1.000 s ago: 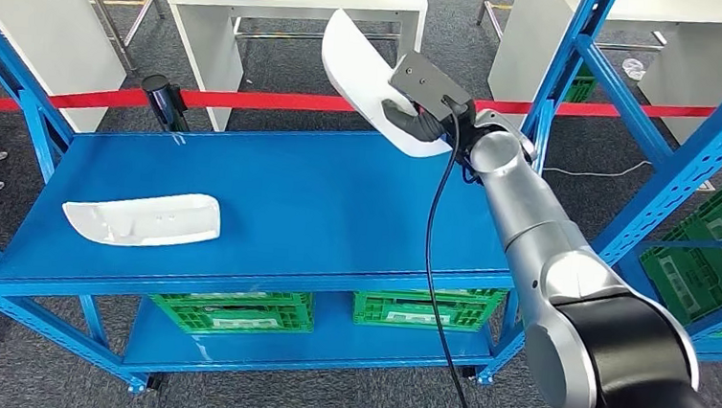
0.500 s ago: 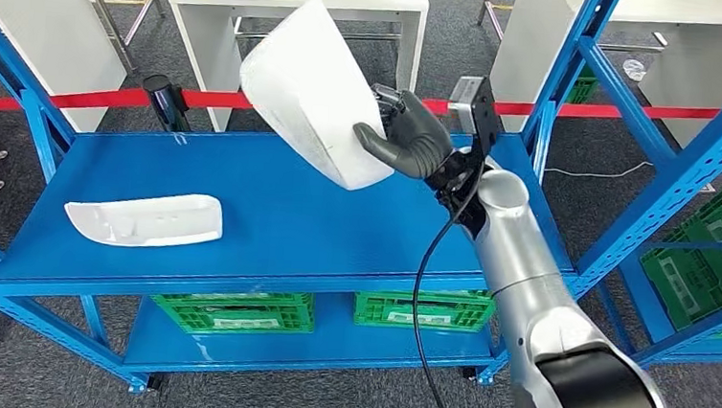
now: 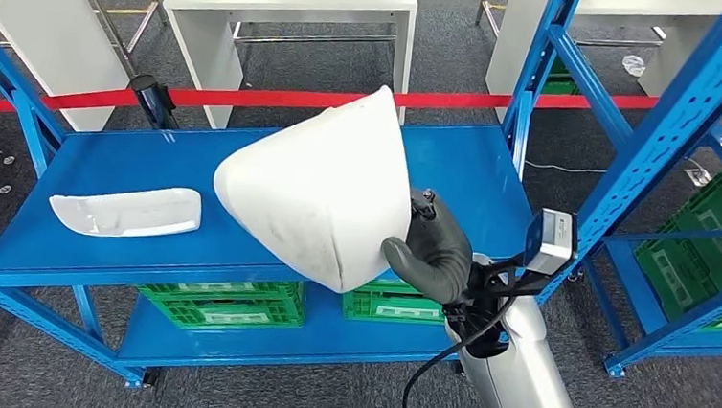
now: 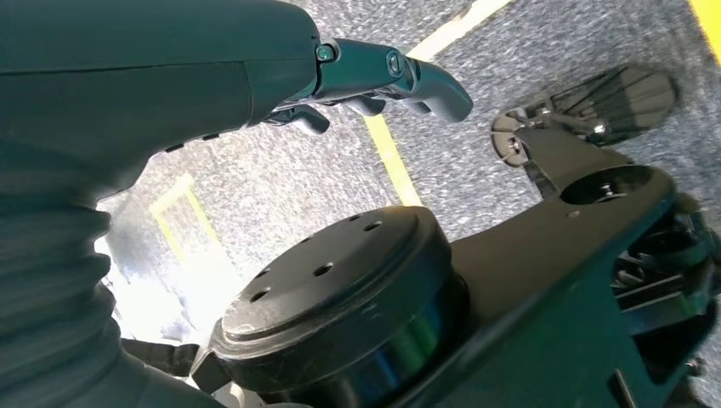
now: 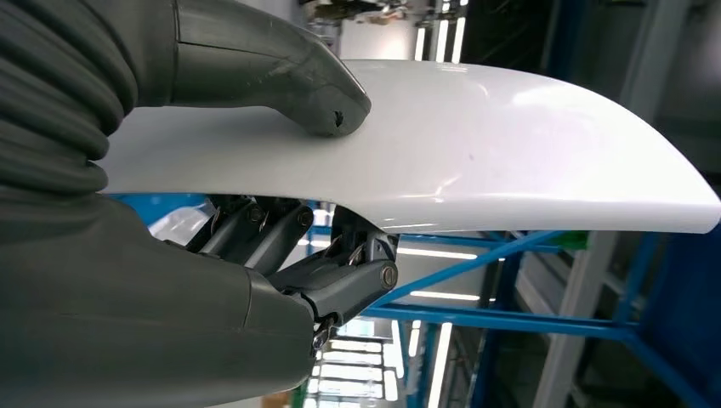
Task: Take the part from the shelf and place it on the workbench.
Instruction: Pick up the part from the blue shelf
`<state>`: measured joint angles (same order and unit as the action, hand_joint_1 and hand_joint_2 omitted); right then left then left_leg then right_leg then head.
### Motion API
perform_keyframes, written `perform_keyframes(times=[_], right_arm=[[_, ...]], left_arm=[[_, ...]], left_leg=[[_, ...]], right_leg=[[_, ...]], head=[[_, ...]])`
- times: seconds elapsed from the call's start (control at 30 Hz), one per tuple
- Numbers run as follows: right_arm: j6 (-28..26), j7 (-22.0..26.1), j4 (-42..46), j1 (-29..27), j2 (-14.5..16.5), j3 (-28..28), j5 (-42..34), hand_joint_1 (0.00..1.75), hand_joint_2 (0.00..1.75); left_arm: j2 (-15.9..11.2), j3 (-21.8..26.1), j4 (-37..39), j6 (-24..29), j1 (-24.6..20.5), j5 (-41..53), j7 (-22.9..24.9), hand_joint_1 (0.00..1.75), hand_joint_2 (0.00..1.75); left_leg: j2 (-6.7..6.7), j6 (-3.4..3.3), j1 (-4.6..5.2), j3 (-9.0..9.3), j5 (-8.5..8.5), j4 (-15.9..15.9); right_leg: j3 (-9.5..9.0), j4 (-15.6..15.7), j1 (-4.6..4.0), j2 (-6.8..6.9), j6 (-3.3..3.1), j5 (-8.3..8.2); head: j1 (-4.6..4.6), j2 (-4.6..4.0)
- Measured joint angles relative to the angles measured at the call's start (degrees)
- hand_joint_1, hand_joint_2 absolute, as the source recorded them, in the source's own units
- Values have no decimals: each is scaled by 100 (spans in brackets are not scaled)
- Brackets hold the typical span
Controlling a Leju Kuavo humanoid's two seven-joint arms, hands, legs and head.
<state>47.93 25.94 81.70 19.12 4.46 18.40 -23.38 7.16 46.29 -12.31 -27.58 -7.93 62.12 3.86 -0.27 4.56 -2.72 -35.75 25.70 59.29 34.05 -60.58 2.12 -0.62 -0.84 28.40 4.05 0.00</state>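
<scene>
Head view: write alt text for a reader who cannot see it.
The robot's right hand holds a large white curved part above a blue shelf. A second white part lies on the shelf's left side, green crates below.

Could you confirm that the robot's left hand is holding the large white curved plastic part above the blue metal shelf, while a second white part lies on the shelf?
Not quite: the right hand grips the large white curved plastic part, as the head view shows. The rest holds: it is above the blue metal shelf, where a second white part lies.
</scene>
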Motion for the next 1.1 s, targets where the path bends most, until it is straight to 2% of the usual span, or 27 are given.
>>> perform_keyframes(times=[0.03,0.07,0.13,0.17,0.2,0.23,0.27,0.33,0.37,0.4,0.47,0.5,0.53,0.6,0.63,0.67,0.7,0.73,0.77,0.8,0.83,0.87,0.9,0.97,1.0,1.03,1.1], right_arm=[[3,7,119,-108,0,20,-2,175,175],[4,13,215,-200,0,37,-1,175,175],[9,19,359,-348,-2,61,5,175,175],[13,18,411,-406,-3,66,5,175,175],[17,16,457,-455,-4,69,4,175,175],[21,16,503,-499,-4,73,3,175,175],[26,20,551,-543,-4,77,3,175,175],[33,50,655,-655,-2,92,23,175,175],[33,79,700,-719,-1,104,50,175,175],[28,109,741,-783,2,122,97,175,175],[-8,147,788,-894,3,160,230,175,175],[-39,149,797,-944,2,173,298,175,175],[-76,143,797,-984,1,178,355,175,175],[-160,132,780,-1035,-1,179,464,175,175],[-215,135,761,-1049,-2,179,543,175,175],[-280,144,736,-1062,-5,179,634,175,175],[-368,150,705,-1069,-8,179,733,175,175],[-470,146,674,-1069,-11,176,821,175,175],[-574,132,649,-1061,-13,173,888,175,175],[-690,111,628,-1041,-13,167,953,175,175],[-791,92,614,-1021,-13,161,1009,175,175],[-875,80,604,-1007,-14,152,1056,175,175],[-948,72,593,-999,-16,142,1099,175,175],[-1043,71,571,-1009,-21,123,1176,175,175],[-1086,74,558,-1016,-21,117,1224,175,175],[-1122,80,549,-1023,-21,116,1271,175,175],[-1174,90,538,-1040,-20,116,1341,175,175]], left_arm=[[-3,0,1,0,4,13,-2,0,175],[-5,0,2,0,2,19,-3,0,175],[-8,0,1,0,-5,19,-5,0,175],[-10,0,1,0,-6,20,-6,0,175],[-12,0,-1,0,-7,25,-9,0,175],[-15,0,-2,0,-9,35,-15,0,175],[-19,0,-3,0,-14,53,-22,0,175],[-33,-2,-12,0,-30,91,-34,0,175],[-39,-3,-16,0,-35,104,-37,0,175],[-43,-4,-20,0,-36,113,-39,0,175],[-48,-4,-22,0,-28,125,-30,0,175],[-51,-4,-24,0,-25,129,-16,0,175],[-57,-4,-27,0,-23,131,-3,0,175],[-66,-5,-33,0,-16,144,14,0,175],[-69,-8,-34,0,-9,164,16,0,175],[-70,-10,-33,0,-1,185,15,0,175],[-71,-13,-33,0,6,205,2,0,175],[-71,-15,-33,0,7,214,-20,0,175],[-70,-15,-33,0,1,213,-41,0,175],[-69,-15,-34,0,-11,208,-54,0,175],[-67,-15,-35,0,-25,196,-54,0,175],[-66,-15,-36,0,-35,180,-45,0,175],[-63,-15,-37,0,-42,162,-37,0,175],[-60,-15,-36,0,-39,144,-16,0,175],[-58,-15,-36,0,-32,140,-4,0,175],[-54,-15,-34,0,-22,133,8,0,175],[-44,-15,-31,0,-7,108,12,0,175]], left_leg=[[7,5,2,-82,185,192],[13,-9,16,-185,452,507],[16,-47,59,-396,949,1282],[16,-76,83,-419,1048,1534],[16,-116,110,-348,1029,1593],[15,-169,140,-161,912,1422],[14,-232,175,116,779,1079],[14,-327,245,681,689,278],[12,-348,270,828,703,25],[11,-362,289,878,719,-97],[20,-417,289,809,613,-139],[34,-463,281,763,545,-152],[48,-506,269,706,470,-167],[67,-556,260,567,331,-168],[73,-562,262,485,262,-160],[77,-559,264,398,195,-148],[83,-554,266,300,131,-131],[87,-546,266,205,73,-110],[88,-535,266,118,24,-85],[89,-518,267,42,-22,-52],[87,-493,271,-14,-63,-25],[85,-460,273,-43,-104,-10],[85,-421,270,-57,-149,-9],[83,-341,264,-69,-234,-40],[74,-310,261,-106,-196,-18],[62,-284,261,-163,-63,73],[39,-232,242,-332,479,594]], right_leg=[[46,10,-6,8,-53,-48],[98,15,-18,16,-90,-96],[220,16,-64,24,-134,-193],[284,14,-91,29,-146,-242],[347,13,-118,32,-154,-292],[408,12,-141,33,-156,-344],[462,11,-158,33,-152,-396],[533,12,-191,35,-118,-493],[540,18,-195,41,-93,-536],[535,36,-193,47,-61,-583],[530,77,-174,49,14,-654],[560,45,-167,46,54,-584],[614,-79,-163,42,91,-405],[784,-664,-151,41,149,185],[860,-1041,-149,41,171,423],[895,-1350,-148,41,186,538],[846,-1503,-149,41,190,515],[699,-1454,-150,41,184,394],[450,-1205,-153,42,166,252],[118,-790,-162,44,130,200],[-182,-380,-178,46,89,210],[-394,-60,-198,46,44,253],[-503,133,-220,45,-1,305],[-462,207,-222,47,-84,225],[-418,234,-207,51,-133,162],[-361,264,-186,58,-180,86],[-199,289,-167,64,-230,-70]], head=[[1,0],[2,0],[2,0],[2,0],[1,0],[1,0],[1,0],[-3,0],[0,0],[3,0],[16,0],[15,0],[15,0],[9,0],[9,0],[9,0],[9,0],[9,0],[9,0],[9,0],[14,0],[12,0],[10,0],[-1,0],[-3,0],[-1,0],[6,0]])
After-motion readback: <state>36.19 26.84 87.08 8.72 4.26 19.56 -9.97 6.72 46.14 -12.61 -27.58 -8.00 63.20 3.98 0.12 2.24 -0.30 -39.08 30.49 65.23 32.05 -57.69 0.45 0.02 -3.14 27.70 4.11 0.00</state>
